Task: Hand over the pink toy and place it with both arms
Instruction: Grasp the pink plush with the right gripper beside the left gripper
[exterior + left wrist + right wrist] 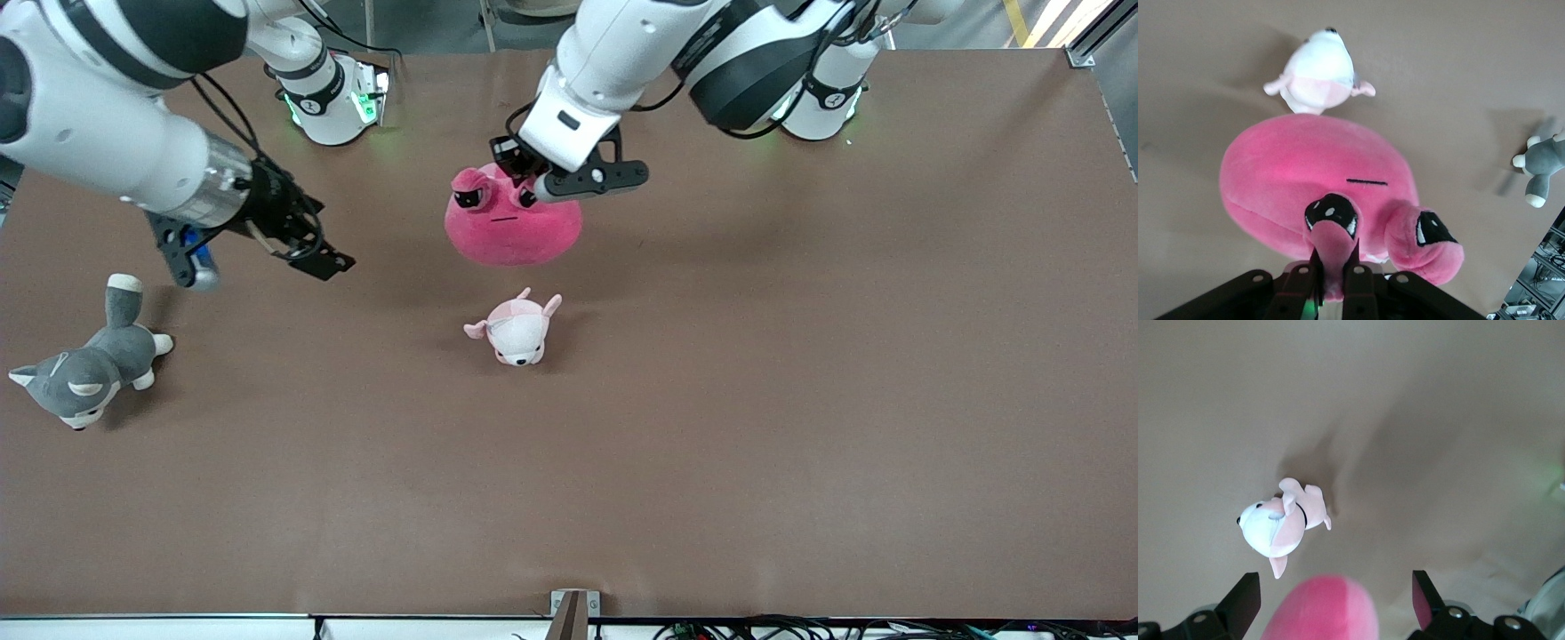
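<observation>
Left pincer (526,182) pinching pink toy (516,227) by an eye stalk, lifted above worktop (800,373). Right pincer (258,262) spread, moving near pink toy.

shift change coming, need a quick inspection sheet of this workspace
surface: brown table, no spills seen
job's things: pink toy hangs above the table, pinched by one eye stalk
clutter: pale puppy plush; grey husky plush toward the right arm's end
grippers: left gripper shut on the pink toy; right gripper open, moving in the air
cables: black cables along the table edge nearest the front camera
surroundings: floor and metal framing beyond the table
</observation>
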